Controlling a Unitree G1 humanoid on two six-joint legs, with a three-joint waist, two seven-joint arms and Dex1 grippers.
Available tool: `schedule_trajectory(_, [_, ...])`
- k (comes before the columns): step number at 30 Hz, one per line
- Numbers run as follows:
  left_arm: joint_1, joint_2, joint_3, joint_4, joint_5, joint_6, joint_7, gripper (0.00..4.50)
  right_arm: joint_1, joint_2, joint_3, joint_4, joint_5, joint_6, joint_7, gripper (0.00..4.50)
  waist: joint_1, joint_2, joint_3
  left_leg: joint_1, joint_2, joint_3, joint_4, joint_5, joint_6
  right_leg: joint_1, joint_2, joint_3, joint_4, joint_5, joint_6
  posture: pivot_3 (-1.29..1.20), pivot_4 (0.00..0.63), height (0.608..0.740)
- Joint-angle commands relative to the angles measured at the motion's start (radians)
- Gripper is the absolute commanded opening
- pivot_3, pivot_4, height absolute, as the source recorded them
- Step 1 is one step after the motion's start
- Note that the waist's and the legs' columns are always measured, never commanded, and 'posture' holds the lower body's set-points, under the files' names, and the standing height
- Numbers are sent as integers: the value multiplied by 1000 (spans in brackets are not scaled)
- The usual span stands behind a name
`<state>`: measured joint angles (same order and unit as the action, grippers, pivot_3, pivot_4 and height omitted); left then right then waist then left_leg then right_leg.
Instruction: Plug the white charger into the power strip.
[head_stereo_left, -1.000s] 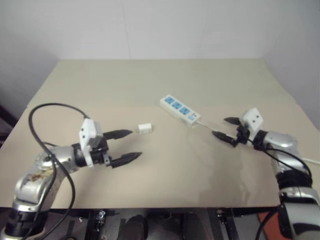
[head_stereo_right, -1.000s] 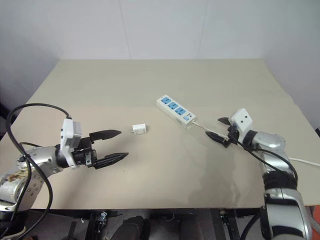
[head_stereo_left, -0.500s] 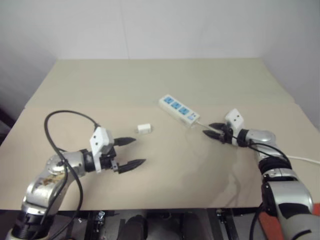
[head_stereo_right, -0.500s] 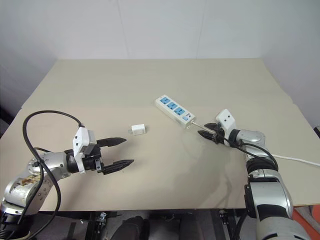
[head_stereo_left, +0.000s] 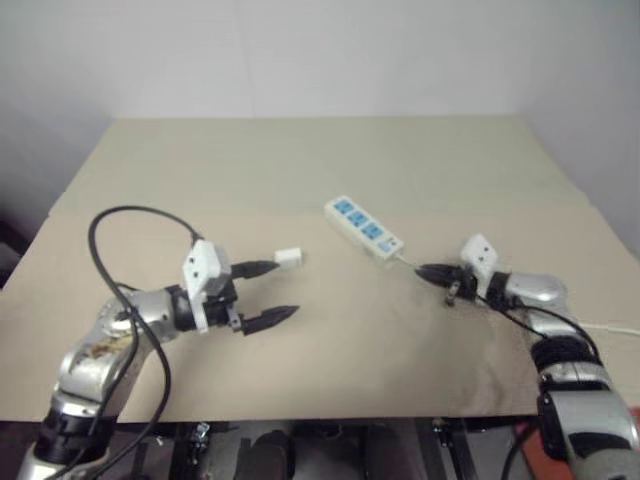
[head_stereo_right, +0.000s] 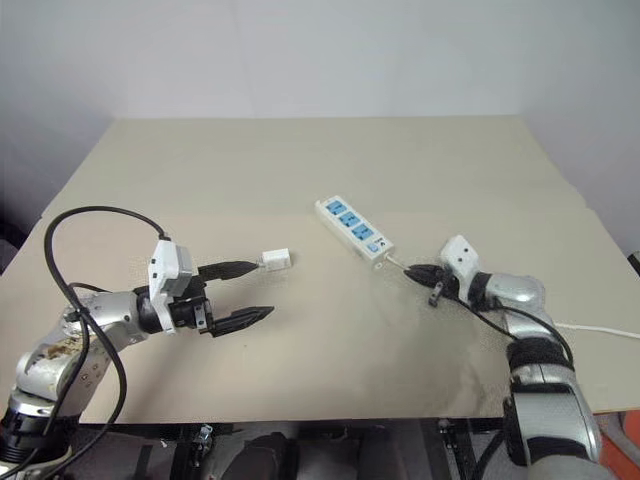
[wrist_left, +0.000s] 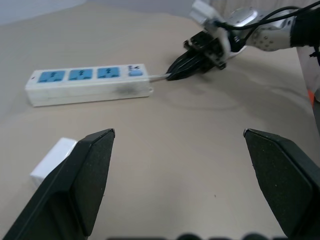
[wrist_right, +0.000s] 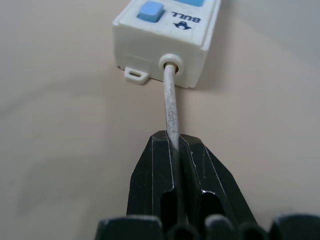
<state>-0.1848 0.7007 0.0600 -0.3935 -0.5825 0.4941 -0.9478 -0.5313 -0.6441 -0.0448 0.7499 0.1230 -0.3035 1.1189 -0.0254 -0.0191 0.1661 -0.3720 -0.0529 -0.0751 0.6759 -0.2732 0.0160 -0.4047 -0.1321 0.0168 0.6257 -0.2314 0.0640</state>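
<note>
Your left gripper (head_stereo_right: 245, 291) hides part of the white charger (wrist_left: 52, 159) in the left wrist view: one black finger (wrist_left: 80, 185) covers its near end, so you see only a pale corner, and its prongs can't be made out. From the head camera the charger (head_stereo_right: 276, 259) is a small white block lying flat on the tan table (head_stereo_right: 300, 170), right at the tip of that gripper's far finger; it looks like they're touching, but the view is too coarse to be sure. The power strip (head_stereo_right: 353, 229) lies diagonally near mid-table, well apart from the charger, a long white bar with three blue socket faces up and a blue switch at the end nearer your right arm. Its thin white cord (wrist_right: 170, 105) leaves that end through a round collar.

Left gripper: fingers spread wide, nothing between them. Right gripper (wrist_right: 176, 145): clamped tight on the cord just behind the strip's end, with the cord running between the pressed fingertips.
</note>
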Motion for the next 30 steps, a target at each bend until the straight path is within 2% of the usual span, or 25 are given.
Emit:
schedule_trajectory(1, [9,20,18,-22,-9,-3,-14,4500,161,-80,-57,-174,62,-2,46,32,11,0,0,0,0,0,0,0,0,0,0,0,0,0,0,0,150,740])
schedule_trajectory(4, [19,35,27,-18,-8,-1,-23,4500,301,-135,-105,-310,127,53,67,32,14,0,0,0,0,0,0,-1,0,0,0,0,-2,0,1,0,150,740])
schedule_trajectory(8, [20,44,15,-1,6,-11,-35,4500,386,-151,-126,-398,151,77,44,32,7,0,0,1,0,1,0,-1,1,1,0,1,-2,-1,1,0,150,740])
schedule_trajectory(10, [2,45,-3,6,15,-14,-45,4500,388,-155,-122,-416,159,123,41,698,1,0,0,3,0,2,0,-1,0,2,0,2,0,-1,1,0,150,740])
schedule_trajectory(12, [-13,41,-5,9,12,-9,-49,4500,389,-153,-125,-431,158,126,31,1180,3,0,0,4,0,2,1,0,0,2,0,3,1,0,0,0,150,740])
schedule_trajectory(21, [10,48,18,11,26,-18,-53,4500,454,-123,-186,-523,240,149,5,4354,11,0,0,3,0,2,1,-1,0,1,0,2,1,0,0,0,150,740])
schedule_trajectory(22, [15,48,21,4,24,-16,-52,4500,460,-114,-191,-534,256,166,-3,4465,11,0,0,3,0,2,1,-1,0,1,0,2,1,0,0,0,150,740])
schedule_trajectory(28, [19,52,18,-1,10,-7,-67,4500,498,-19,-183,-609,299,223,-71,4465,10,0,0,3,0,2,1,0,0,1,0,3,1,0,0,0,150,740])
schedule_trajectory(30, [19,56,18,-2,6,-16,-87,4500,508,9,-169,-611,258,179,-99,4465,11,0,0,3,0,2,1,0,0,1,0,3,2,0,0,0,150,740])
